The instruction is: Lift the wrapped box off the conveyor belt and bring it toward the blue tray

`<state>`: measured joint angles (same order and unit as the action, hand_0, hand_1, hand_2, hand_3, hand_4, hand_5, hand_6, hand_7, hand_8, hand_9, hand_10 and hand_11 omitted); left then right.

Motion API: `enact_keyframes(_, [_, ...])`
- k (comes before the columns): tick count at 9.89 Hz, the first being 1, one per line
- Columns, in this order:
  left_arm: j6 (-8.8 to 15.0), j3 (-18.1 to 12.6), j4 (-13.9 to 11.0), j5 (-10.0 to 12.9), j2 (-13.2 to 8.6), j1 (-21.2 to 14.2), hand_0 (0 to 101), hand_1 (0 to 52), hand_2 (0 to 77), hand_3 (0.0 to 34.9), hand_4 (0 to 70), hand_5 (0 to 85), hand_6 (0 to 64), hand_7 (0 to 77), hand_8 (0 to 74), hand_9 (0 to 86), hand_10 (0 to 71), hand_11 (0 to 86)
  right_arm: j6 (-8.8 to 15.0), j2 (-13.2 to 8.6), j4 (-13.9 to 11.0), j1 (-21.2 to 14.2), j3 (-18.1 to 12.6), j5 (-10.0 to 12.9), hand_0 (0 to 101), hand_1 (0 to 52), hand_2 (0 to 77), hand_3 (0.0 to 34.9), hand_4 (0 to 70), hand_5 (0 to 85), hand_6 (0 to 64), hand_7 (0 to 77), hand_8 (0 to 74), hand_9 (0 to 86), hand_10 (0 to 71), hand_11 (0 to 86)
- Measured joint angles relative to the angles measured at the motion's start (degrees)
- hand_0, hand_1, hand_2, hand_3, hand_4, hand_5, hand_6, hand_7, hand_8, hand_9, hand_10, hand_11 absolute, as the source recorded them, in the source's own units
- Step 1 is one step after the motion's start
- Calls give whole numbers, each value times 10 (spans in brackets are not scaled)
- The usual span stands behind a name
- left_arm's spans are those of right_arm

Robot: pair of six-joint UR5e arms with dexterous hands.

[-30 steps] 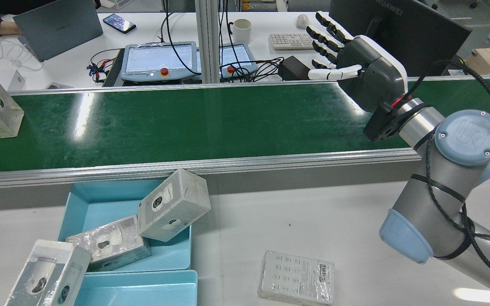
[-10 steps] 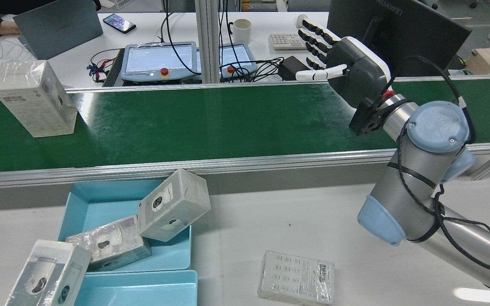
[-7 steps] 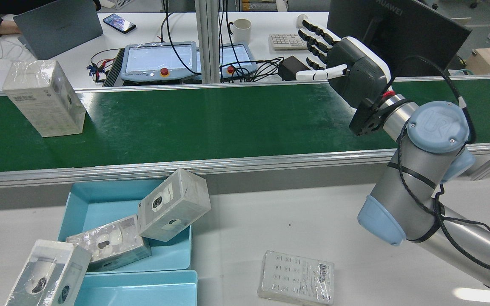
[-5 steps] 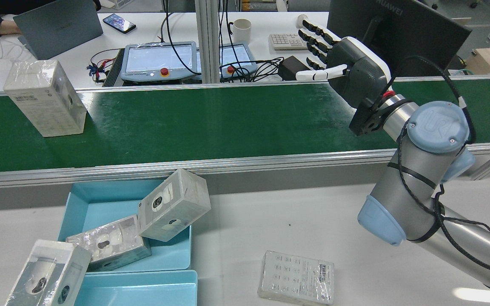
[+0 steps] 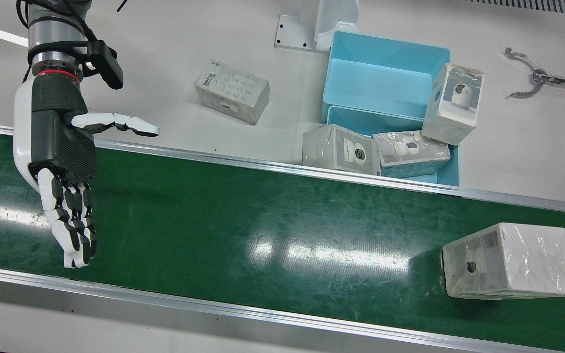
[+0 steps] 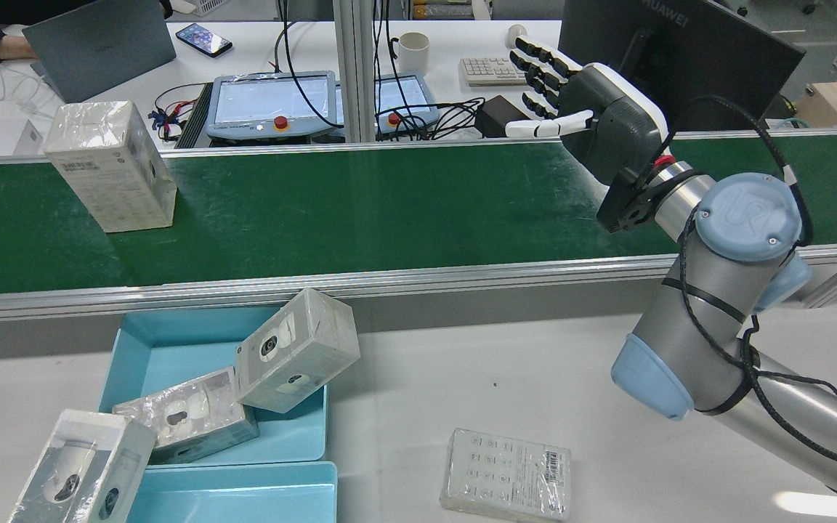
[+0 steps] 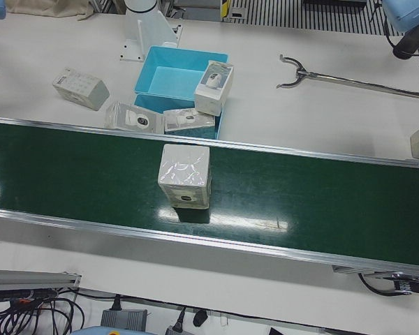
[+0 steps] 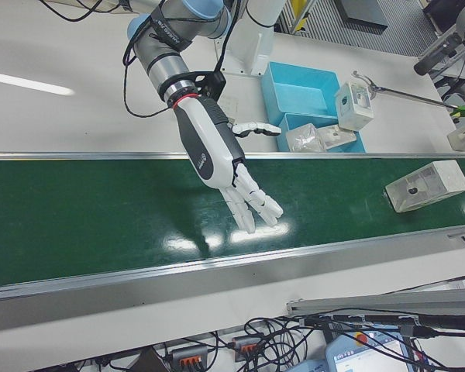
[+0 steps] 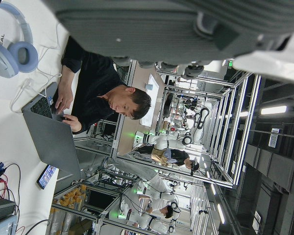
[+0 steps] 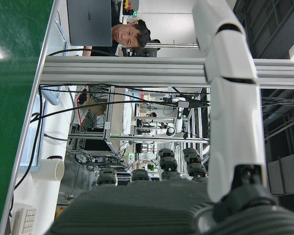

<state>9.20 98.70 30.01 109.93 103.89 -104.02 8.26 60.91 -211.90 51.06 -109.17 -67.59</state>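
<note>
Box (image 6: 110, 174) has ridden further along the belt (image 6: 360, 211) toward the waiting right hand (image 6: 582, 109), fingers spread and empty, still well apart; mistimed closing could tip the upright box or miss it.

White desk (image 6: 99, 109) at 12 o'clock beyond the belt: laptop (image 6: 99, 47), phone (image 6: 203, 38), mug (image 6: 413, 52), keyboard (image 6: 491, 70), two pendants (image 6: 273, 104), dark monitor (image 6: 680, 51). Aluminium post (image 6: 357, 69) mid-desk. Glare patches on white worktop (image 6: 462, 378).
</note>
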Motion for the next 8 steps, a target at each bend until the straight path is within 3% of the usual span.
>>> enact_keyframes(6, [0, 0, 0, 0, 0, 0, 0, 0, 5, 0, 0, 11, 0, 0, 0, 0, 0, 0, 0, 0, 0, 0, 1, 0, 499, 196, 164, 108, 11, 104, 0, 22, 0, 16, 16, 38])
enact_keyframes(8, [0, 0, 0, 0, 0, 0, 0, 0, 5, 0, 0, 11, 0, 0, 0, 0, 5, 0, 0, 0, 0, -1, 2, 0, 492, 175, 147, 109, 11, 104, 0, 22, 0, 11, 0, 33])
